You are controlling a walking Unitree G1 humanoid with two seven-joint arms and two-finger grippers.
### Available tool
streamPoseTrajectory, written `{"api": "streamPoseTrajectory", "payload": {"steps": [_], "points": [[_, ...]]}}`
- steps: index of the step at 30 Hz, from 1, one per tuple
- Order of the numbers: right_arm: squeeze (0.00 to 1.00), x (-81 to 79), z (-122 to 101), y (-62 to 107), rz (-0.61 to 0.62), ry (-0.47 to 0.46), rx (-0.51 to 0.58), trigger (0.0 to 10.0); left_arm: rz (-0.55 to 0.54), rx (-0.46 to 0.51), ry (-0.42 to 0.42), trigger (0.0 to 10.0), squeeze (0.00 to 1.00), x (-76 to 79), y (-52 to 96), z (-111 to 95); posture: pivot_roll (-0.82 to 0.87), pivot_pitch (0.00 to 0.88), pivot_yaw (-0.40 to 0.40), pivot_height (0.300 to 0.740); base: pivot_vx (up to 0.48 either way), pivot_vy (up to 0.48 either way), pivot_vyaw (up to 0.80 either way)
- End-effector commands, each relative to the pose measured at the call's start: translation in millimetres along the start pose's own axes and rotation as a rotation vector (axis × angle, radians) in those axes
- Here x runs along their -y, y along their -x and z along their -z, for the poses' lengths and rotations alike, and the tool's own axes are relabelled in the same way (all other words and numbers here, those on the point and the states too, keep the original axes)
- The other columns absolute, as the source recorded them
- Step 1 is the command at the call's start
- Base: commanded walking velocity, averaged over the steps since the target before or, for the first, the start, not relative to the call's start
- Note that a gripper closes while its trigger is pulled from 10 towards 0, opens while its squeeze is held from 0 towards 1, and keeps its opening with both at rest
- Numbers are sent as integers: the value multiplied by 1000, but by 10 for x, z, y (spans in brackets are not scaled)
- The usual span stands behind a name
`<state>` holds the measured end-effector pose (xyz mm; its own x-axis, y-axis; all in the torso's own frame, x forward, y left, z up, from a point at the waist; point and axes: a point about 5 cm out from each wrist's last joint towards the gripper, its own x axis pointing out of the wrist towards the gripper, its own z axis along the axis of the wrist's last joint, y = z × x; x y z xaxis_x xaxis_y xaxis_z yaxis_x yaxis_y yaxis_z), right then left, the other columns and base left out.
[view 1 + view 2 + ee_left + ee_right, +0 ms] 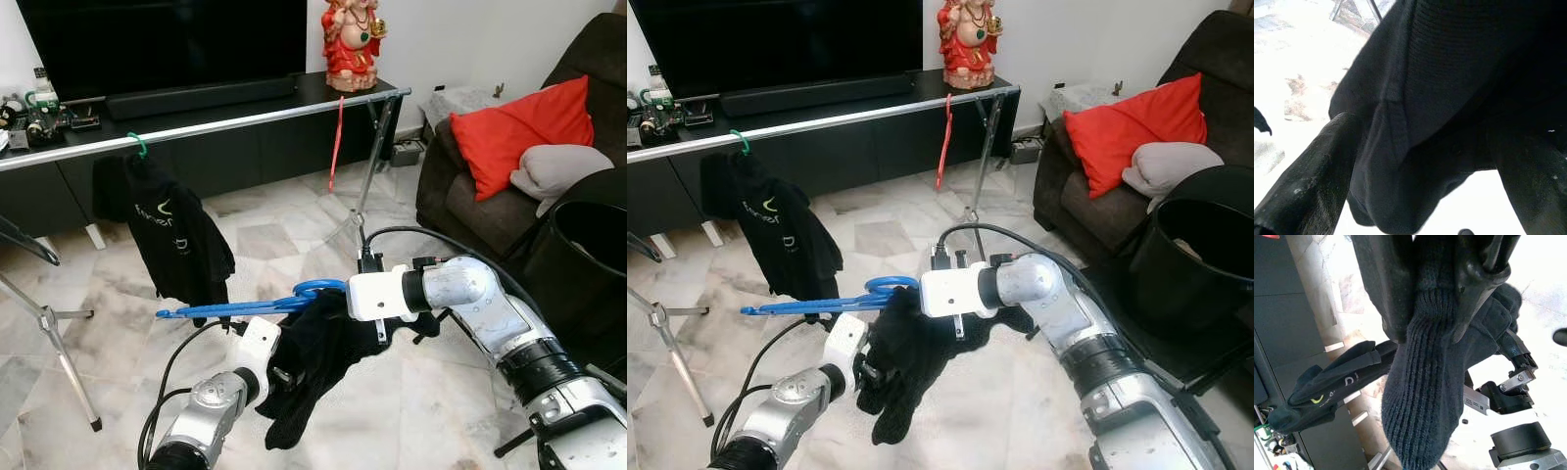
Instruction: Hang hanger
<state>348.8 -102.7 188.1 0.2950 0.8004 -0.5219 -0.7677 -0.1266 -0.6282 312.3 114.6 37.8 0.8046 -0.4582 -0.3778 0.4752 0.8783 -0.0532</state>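
A blue hanger (pixel 240 308) is held level above the floor, its hook (pixel 318 288) beside my right wrist. A black knit garment (pixel 313 367) droops from it. My right gripper (pixel 1430 328) is shut on the garment's ribbed collar (pixel 1422 382), just under the hook. My left gripper (pixel 282 377) is lower on the cloth. Its fingers (pixel 1317 176) stand apart with a fold of black cloth (pixel 1415 161) between them. The silver clothes rail (pixel 245 121) runs across in front of the TV cabinet, well above the hanger.
A black T-shirt (pixel 171 230) hangs on a green hanger (pixel 137 145) at the rail's left, and a red hanger (pixel 336 142) hangs near its right end. The rail's legs (pixel 59 343) spread over the marble floor. A sofa (pixel 470 196) and a black bin (pixel 588 255) stand on the right.
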Motion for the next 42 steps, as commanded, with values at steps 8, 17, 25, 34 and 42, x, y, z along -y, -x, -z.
{"api": "streamPoseTrajectory", "payload": {"steps": [8,17,25,34,42], "points": [[0,122,-134,42,42,48,40,0,12,17,-14,10000,0,17,-2,-32,49,35,-35,740,0,0,0],[0,181,-458,-138,59,50,173,0,58,34,-44,4588,0,51,-58,-171,48,42,-45,740,0,0,0],[0,185,-477,-132,59,54,176,0,87,43,-50,9333,0,55,-47,-179,46,41,-45,740,0,0,0],[0,174,-469,-119,61,46,164,0,68,31,-47,0,0,13,-23,-142,47,41,-45,740,0,0,0],[0,161,-454,-116,60,43,152,0,56,12,-64,0,0,-24,-9,-118,49,42,-42,740,0,0,0]]}}
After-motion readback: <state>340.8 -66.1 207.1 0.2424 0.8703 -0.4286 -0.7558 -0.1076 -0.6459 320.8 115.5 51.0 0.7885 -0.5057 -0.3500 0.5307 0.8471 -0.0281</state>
